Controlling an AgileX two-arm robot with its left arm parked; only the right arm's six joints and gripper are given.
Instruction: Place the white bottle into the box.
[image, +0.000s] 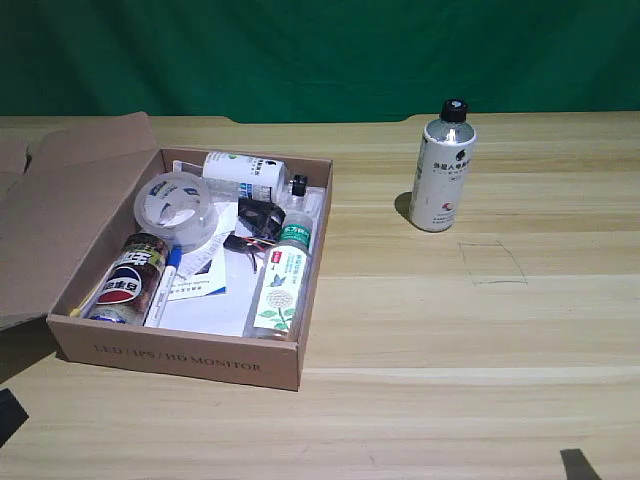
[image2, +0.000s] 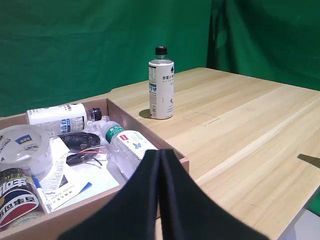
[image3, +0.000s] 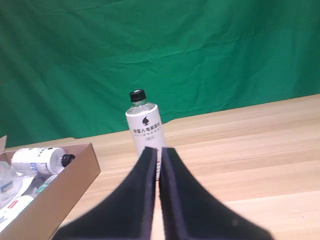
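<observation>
The white bottle (image: 443, 170) stands upright on the wooden table, black cap on top, well to the exterior view's right of the box (image: 180, 360). The left wrist view shows the bottle (image2: 161, 85) beyond the box's wall (image2: 175, 152). In the right wrist view my right gripper (image3: 159, 150) is shut with nothing between its black fingers. It points at the bottle (image3: 145, 125) from a distance and is apart from it. The box's corner (image3: 60, 195) sits off to one side. The box is open, with its flap (image: 60, 200) folded out.
Inside the box lie a tape roll (image: 177, 208), a cola can (image: 128, 280), a white bottle with blue marks (image: 245, 176), a green-capped bottle (image: 282, 280), a pen, papers and wires. A pencilled square (image: 492, 263) marks the table in front of the white bottle.
</observation>
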